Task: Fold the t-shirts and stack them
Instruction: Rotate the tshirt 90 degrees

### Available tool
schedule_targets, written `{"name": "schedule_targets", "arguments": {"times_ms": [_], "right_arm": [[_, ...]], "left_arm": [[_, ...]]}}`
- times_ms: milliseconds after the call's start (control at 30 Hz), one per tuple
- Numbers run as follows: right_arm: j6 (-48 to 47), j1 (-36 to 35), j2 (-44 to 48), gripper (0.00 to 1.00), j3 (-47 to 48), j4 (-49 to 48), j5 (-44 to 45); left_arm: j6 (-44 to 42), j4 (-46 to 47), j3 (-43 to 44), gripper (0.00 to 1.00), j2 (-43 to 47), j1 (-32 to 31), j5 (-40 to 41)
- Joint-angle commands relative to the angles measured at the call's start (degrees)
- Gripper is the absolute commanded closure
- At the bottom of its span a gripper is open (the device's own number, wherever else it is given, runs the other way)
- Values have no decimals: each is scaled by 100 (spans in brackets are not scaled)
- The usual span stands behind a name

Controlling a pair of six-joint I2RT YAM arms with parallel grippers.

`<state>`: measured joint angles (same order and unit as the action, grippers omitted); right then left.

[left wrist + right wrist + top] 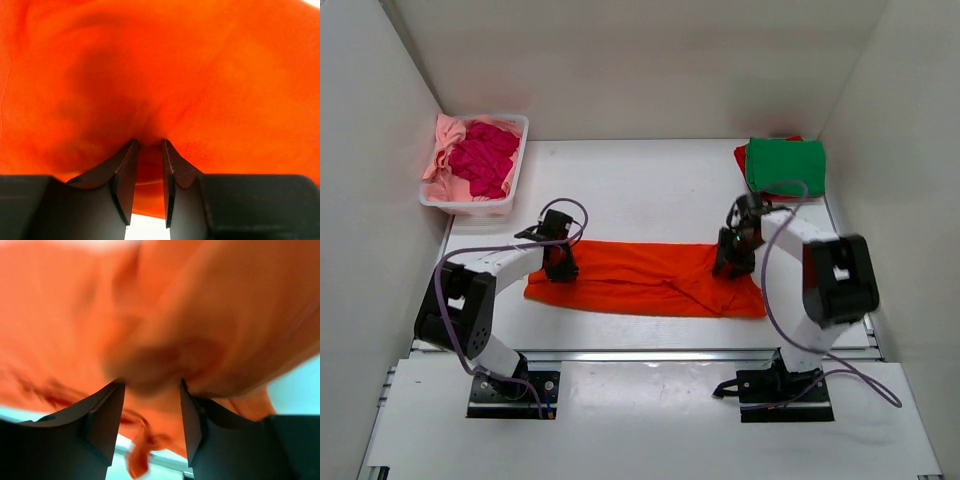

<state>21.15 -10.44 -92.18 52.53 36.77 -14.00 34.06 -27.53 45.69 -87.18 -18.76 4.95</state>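
The bright orange t-shirt (640, 280) lies as a long folded strip across the middle of the table. My left gripper (560, 268) stands on its left end. In the left wrist view the jaws (150, 142) are close together, pinching a bunched fold of the orange cloth (200, 75) at their tips. My right gripper (732, 268) is down on the shirt's right end. Its jaws (152, 382) stand wide apart and open, with the orange cloth (225, 300) loose against the tips. A folded green t-shirt (785, 165) lies on a red one (740, 158) at the back right.
A white plastic basket (515, 195) at the back left holds a crumpled magenta shirt (485, 158) and a light pink one (442, 135). White walls close in the table on the left, right and back.
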Motion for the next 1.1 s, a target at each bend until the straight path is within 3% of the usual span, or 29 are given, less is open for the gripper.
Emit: {"name": "schedule_targets", "arguments": {"times_ms": [0, 133, 167, 233, 367, 433, 533, 733, 867, 933, 967, 1033, 1067], "right_arm": [[-250, -107, -1296, 54, 1674, -295, 328], [-436, -537, -2996, 52, 4380, 390, 258], [-445, -573, -3538, 52, 4815, 522, 223], [-506, -757, -4645, 52, 6594, 1101, -40], [-629, -1039, -5959, 49, 9374, 1832, -568], [-682, -1065, -6259, 50, 9809, 1764, -849], [-858, -1092, -5849, 49, 9391, 1220, -991], [-1157, -900, -4364, 47, 8387, 392, -982], [-1166, -758, -3424, 45, 7942, 681, -632], [-1034, -749, -2775, 45, 7116, 743, -491], [-912, -802, -2231, 46, 6191, 569, -438], [-727, -968, -1248, 68, 4013, -89, -630], [-526, -1065, -606, 76, 3480, -614, -735]], "left_arm": [[-171, -902, 89, 64, -369, -127, -230], [-251, -1359, -42, 65, -432, -390, -538], [-208, -1317, -156, 66, -284, -461, -626], [46, -1238, -490, 65, 24, -575, -1064], [548, -1036, -825, 65, 569, -1083, -1804], [802, -886, -922, 65, 597, -1436, -2443], [1127, -421, -791, 65, 815, -1823, -2903], [1296, 1, 367, 67, 1353, -613, -1973], [1094, 440, 1431, 66, 328, -277, -2085], [989, 547, 2010, 65, -383, -303, -2226], [797, 477, 2501, 64, -910, -329, -2218], [541, 222, 3126, 65, -1553, -417, -2148], [453, 309, 3426, 65, -1896, -418, -2113]]}}
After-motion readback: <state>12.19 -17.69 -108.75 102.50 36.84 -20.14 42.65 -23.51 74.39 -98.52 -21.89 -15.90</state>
